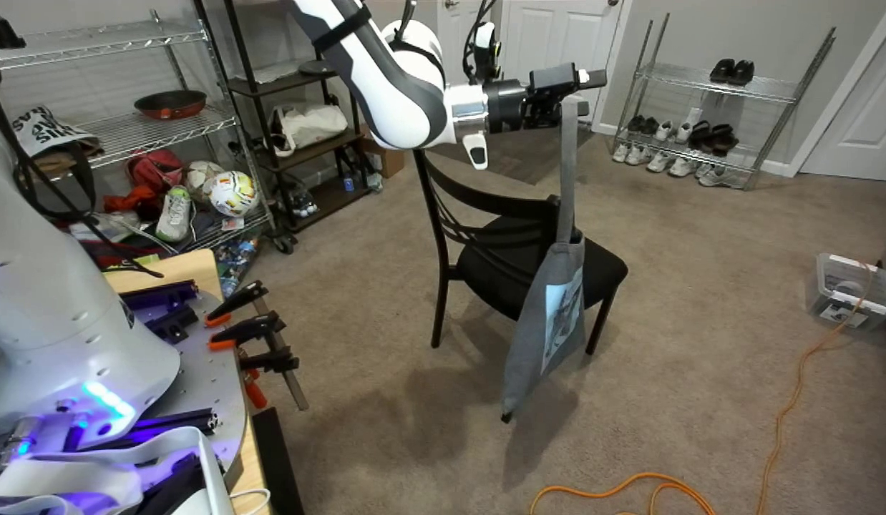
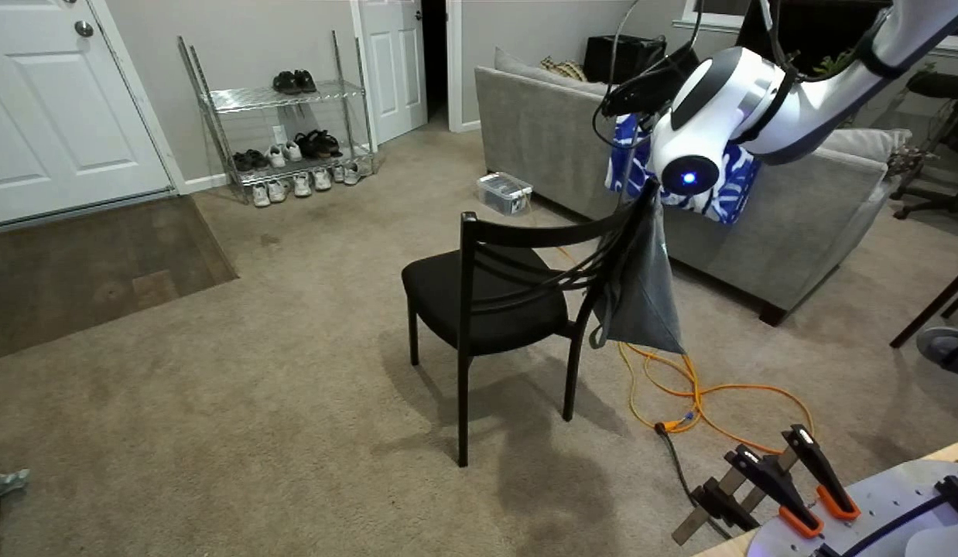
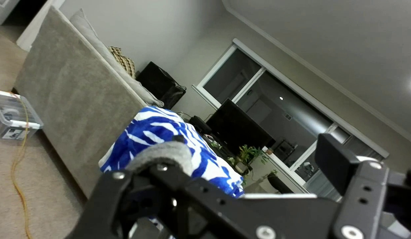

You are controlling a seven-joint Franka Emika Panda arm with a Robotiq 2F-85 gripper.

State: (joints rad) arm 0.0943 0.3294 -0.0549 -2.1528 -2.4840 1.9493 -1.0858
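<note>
In an exterior view my gripper (image 1: 590, 93) stands open above the back of a black chair (image 1: 500, 206). A long grey strap (image 1: 567, 172) is looped over its lower finger, with no grip on it from the upper one. From this strap hangs a grey cloth bag (image 1: 525, 336) with a light-blue print, beside the chair's back corner and above the carpet. The wrist view shows the strap (image 3: 167, 154) draped round the left finger; the right finger pad (image 3: 336, 162) is far apart and bare. In an exterior view the arm hides the gripper, while the bag (image 2: 641, 294) shows behind the chair.
A grey couch (image 2: 541, 124) with a blue-and-white blanket (image 3: 152, 132) stands beyond the bag. An orange cord (image 1: 783, 415) runs over the carpet to a clear plastic bin (image 1: 851, 286). Clamps (image 1: 246, 329) stick out from the robot's table. A shoe rack (image 1: 765, 86) stands by the wall.
</note>
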